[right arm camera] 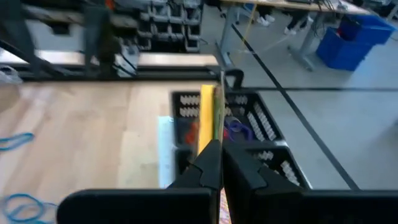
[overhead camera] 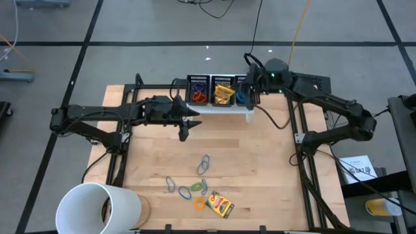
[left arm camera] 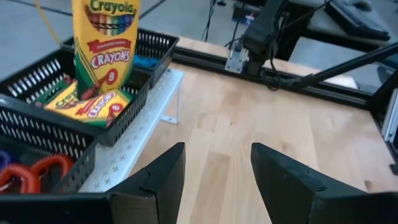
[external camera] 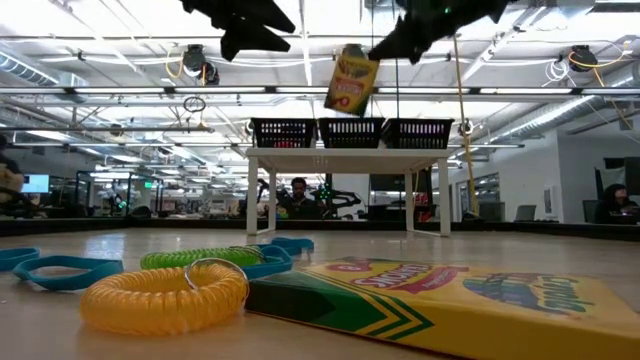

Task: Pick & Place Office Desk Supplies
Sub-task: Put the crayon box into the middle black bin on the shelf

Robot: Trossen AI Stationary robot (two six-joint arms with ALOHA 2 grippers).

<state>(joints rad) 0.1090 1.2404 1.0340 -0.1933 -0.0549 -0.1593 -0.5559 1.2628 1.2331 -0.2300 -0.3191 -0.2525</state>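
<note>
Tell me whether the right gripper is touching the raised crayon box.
Touching. In the right wrist view the right gripper is shut on the thin edge of the crayon box; the low view shows that box hanging above the bins.

Open-plan robotics lab or workshop: exposed ceiling ducts [external camera: 300, 95] and strip lighting, rows of desks with monitors [external camera: 35, 183], seated people [external camera: 298, 197], grey taped floor [overhead camera: 162, 26], trailing cables [overhead camera: 214, 8].

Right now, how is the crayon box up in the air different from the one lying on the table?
The hanging crayon box is upright, pinched by the right gripper above the middle bin. The table crayon box lies flat, untouched, beside coloured bands. Both are yellow and green.
</note>
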